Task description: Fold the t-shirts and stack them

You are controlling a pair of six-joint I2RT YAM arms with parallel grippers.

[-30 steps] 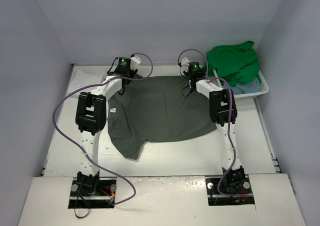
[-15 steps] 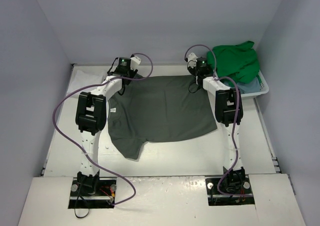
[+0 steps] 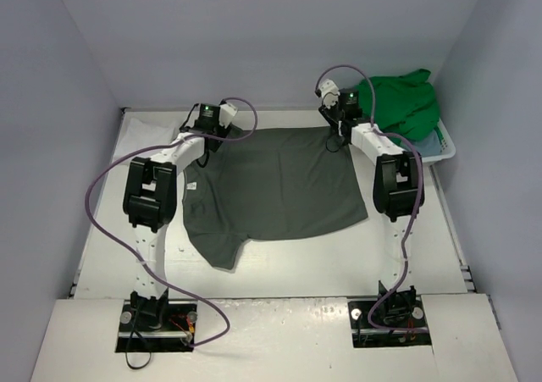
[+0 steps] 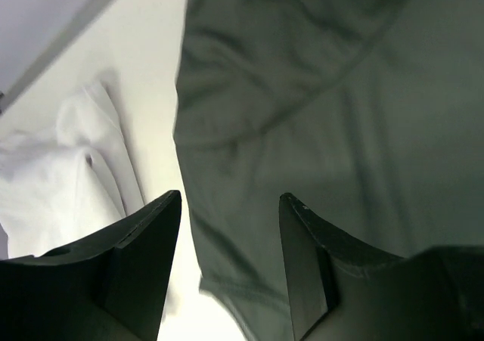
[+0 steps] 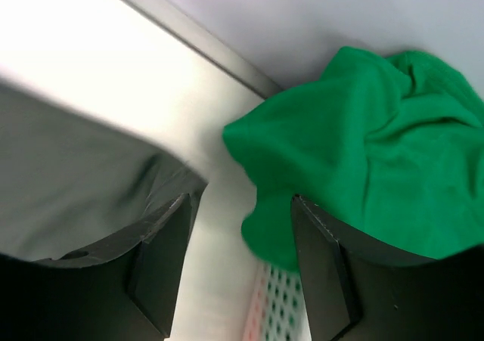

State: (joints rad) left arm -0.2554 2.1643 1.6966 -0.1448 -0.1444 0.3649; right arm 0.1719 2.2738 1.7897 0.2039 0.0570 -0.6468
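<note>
Four shirts in all — one green t-shirt and one light blue t-shirt in the basket, one dark grey-olive t-shirt left of the basket, one white t-shirt farther from it. One basket. Two grippers — left gripper, right gripper.

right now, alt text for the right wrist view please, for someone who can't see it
The right gripper stands open and empty at the bottom of the frame, above a white table. A bright green t-shirt is heaped at right over a white lattice basket; the edge of a dark grey t-shirt lies at left.
</note>
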